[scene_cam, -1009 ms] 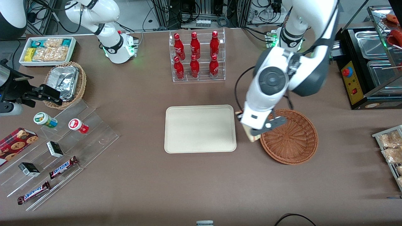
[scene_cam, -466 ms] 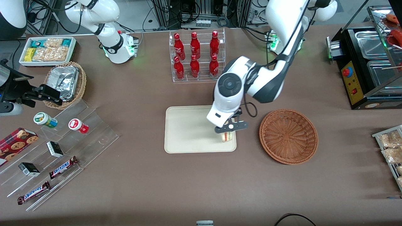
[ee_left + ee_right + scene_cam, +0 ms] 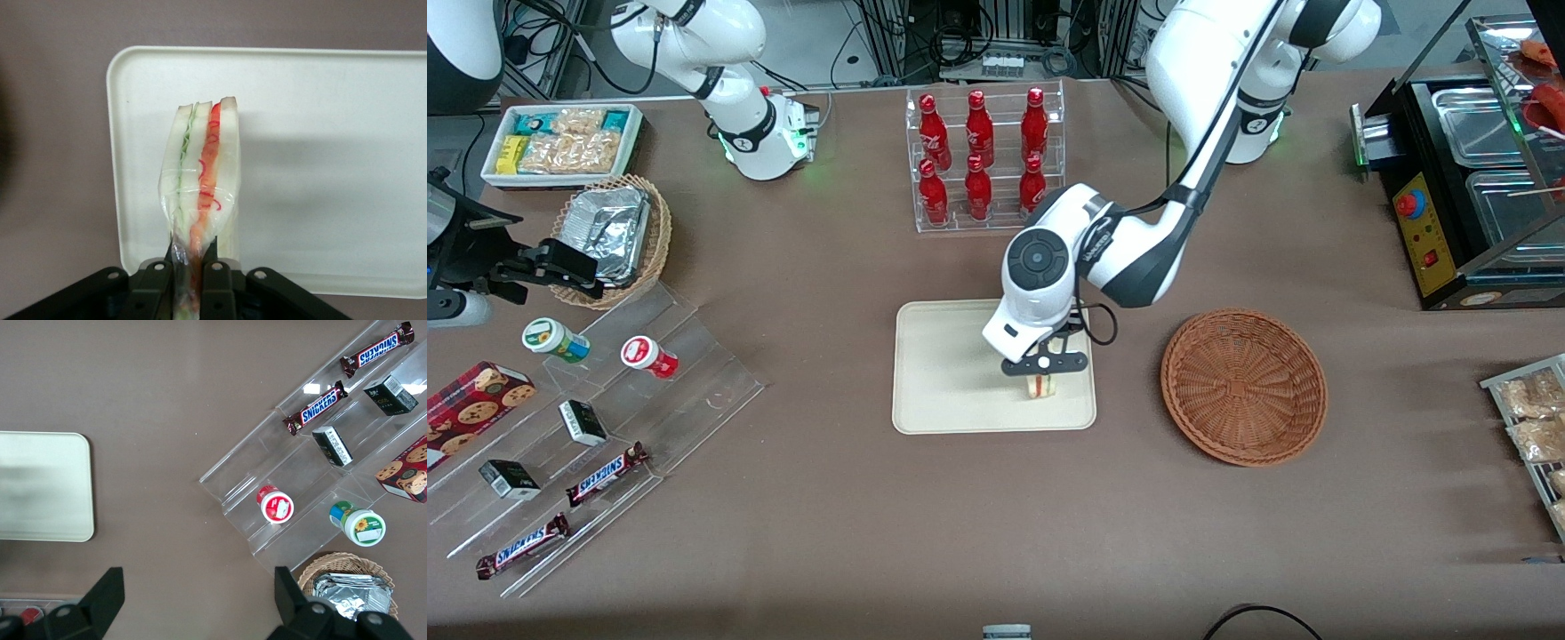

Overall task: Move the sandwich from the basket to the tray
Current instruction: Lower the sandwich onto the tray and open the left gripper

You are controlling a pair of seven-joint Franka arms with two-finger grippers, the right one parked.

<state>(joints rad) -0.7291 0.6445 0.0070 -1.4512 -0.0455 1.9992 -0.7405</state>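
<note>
- Reaching down over the tray (image 3: 943,391), the left arm bends at the elbow above the table, wrist pointing downward.
- Gripper (image 3: 1043,377) hangs over the tray's end nearest the basket (image 3: 1243,387); jaws clamped on the sandwich (image 3: 1041,386).
- Wrist view: sandwich (image 3: 200,180) pinched at its narrow end between the two fingers (image 3: 155,283), cut edge showing green and red-orange layers, tray (image 3: 320,167) beneath it. Contact with the tray surface cannot be told.
- Basket sits beside the tray, toward the working arm's end, with no sandwich in it.
- Counts: one sandwich, one tray, one reddish-brown basket.
- Six red bottles (image 3: 978,147) in a clear rack, farther from the front camera than the tray.
- Two Snickers bars (image 3: 605,474) on the clear stepped stand, toward the parked arm's end.
</note>
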